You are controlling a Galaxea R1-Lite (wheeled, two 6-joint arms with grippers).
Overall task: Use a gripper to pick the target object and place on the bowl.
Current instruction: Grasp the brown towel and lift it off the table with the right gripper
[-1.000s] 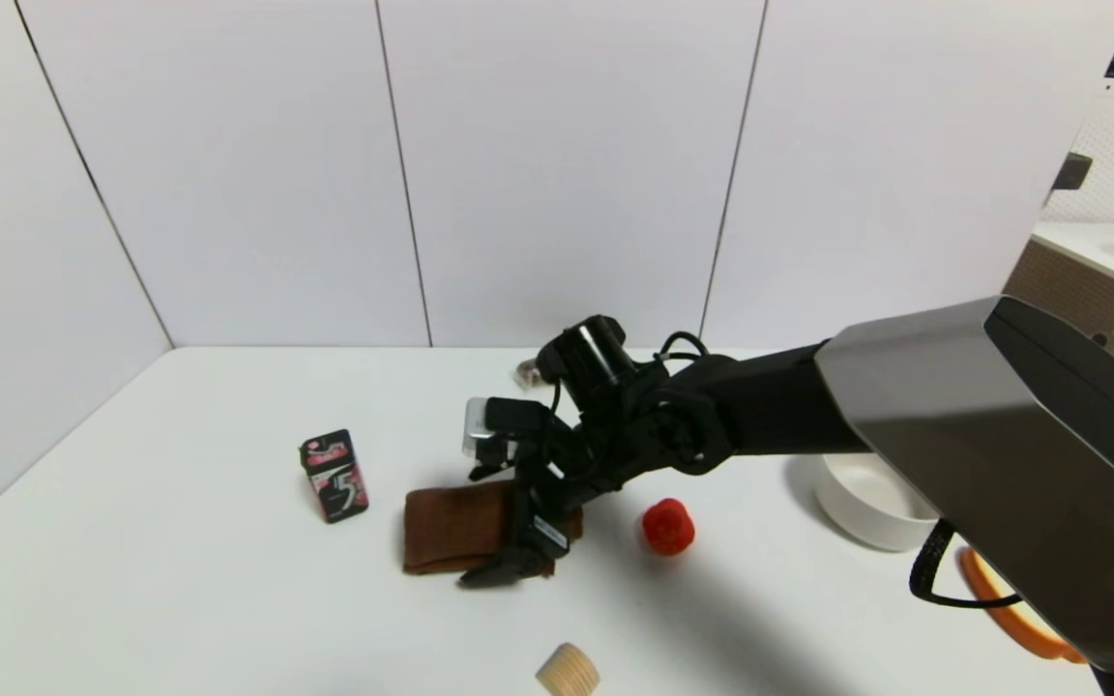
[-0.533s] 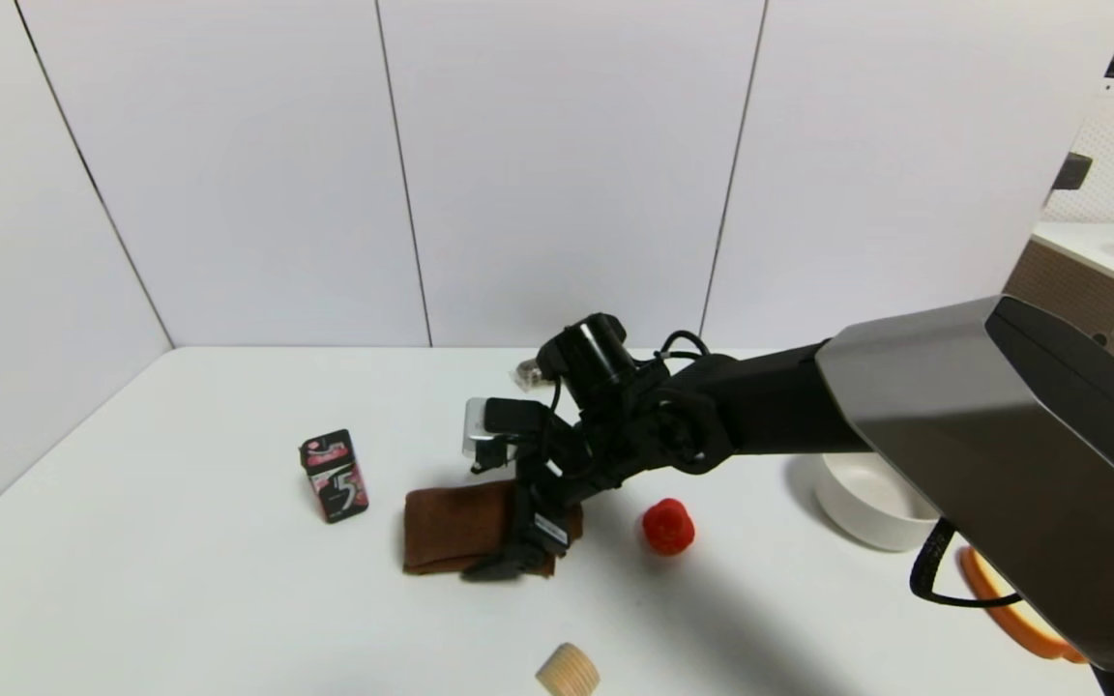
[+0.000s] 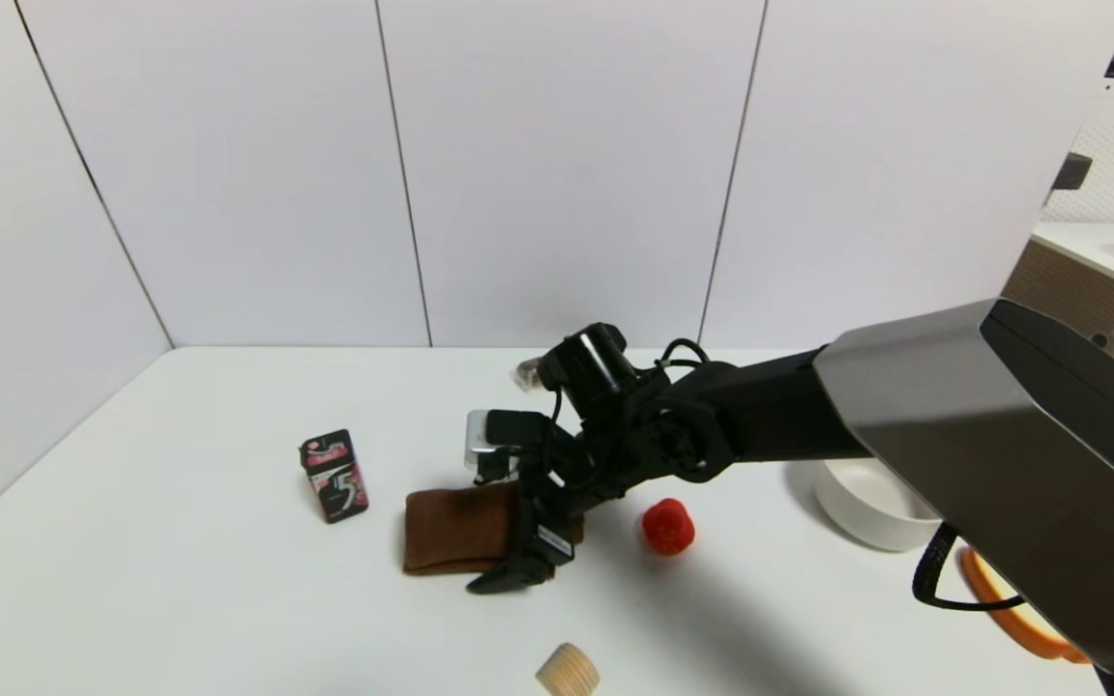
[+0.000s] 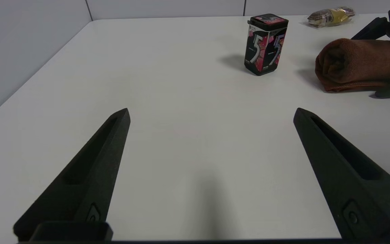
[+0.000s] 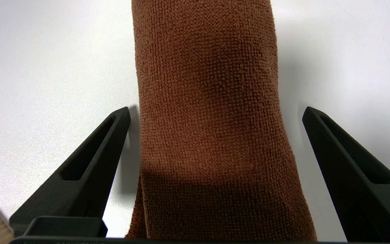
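The brown towel [image 3: 460, 527] lies flat on the white table [image 3: 180, 580], between a black gum box [image 3: 333, 476] on its left and a small red toy [image 3: 667, 526] on its right. The right gripper [image 3: 528, 541] is lowered over the towel's right end with its jaws spread wide, one finger on each side of the cloth; in the right wrist view the towel [image 5: 212, 135] runs up between the two black fingers [image 5: 90, 169], which stand just beside its edges with a slim gap on each side, so nothing is clasped. The left gripper [image 4: 212, 112] hovers low over bare table well to the left, its jaws also wide and holding nothing.

The towel is thick, soft terry with a fine looped weave, folded into a long roll with rounded ends. The gripper fingers are matte black, tapered to points, each with a long slot. The bowl [image 3: 871, 503] is round, plain and pale, with a matte finish, standing to the right past the red toy and partly hidden by the grey arm. A ribbed wooden cylinder [image 3: 568, 671] sits near the table's front edge, and a small wrapped snack [image 4: 330, 15] lies near the back.

The table is smooth and white, enclosed by plain white panelled walls.
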